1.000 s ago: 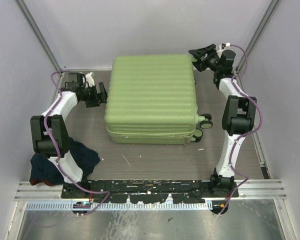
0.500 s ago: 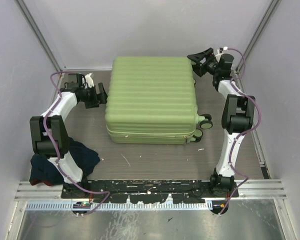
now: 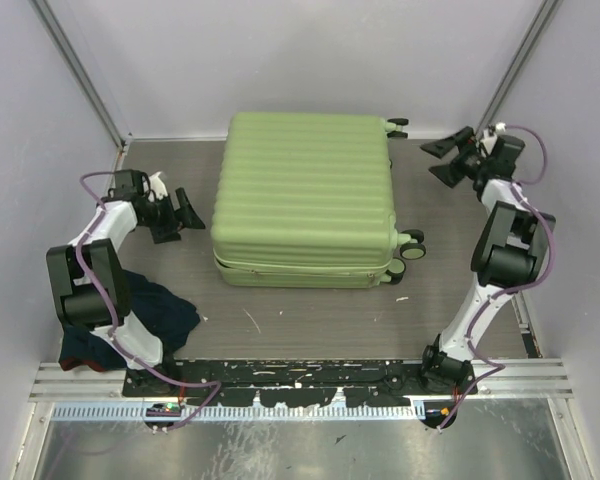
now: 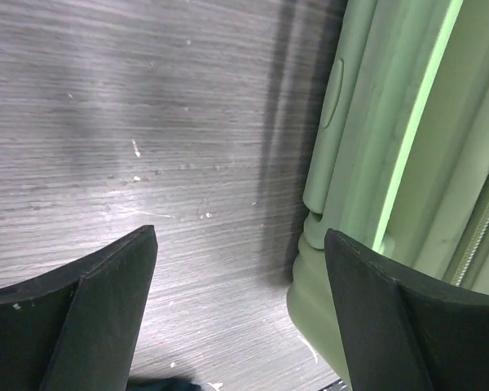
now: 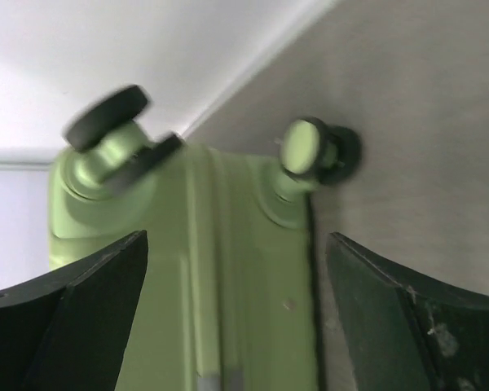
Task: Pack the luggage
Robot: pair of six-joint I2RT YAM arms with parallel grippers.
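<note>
Green luggage [image 3: 302, 195] flat and shut on the bench [image 3: 310, 315], in the middle of the top view, ribbed shell up, small black wheels [image 3: 413, 241] sticking out on its right side. Left pincer [image 3: 190, 213] at the left of the frame, wide open, nothing in it, close to the luggage but not touching. Right pincer [image 3: 432, 162] at the upper right, wide open too, empty, pointing at the far wheel corner. Dark cloth [image 3: 170, 310] at the lower left, by the left arm.

Luggage [image 3: 305, 195]: ribbed smooth plastic shell. Table [image 3: 310, 315]: matt woodgrain.
</note>
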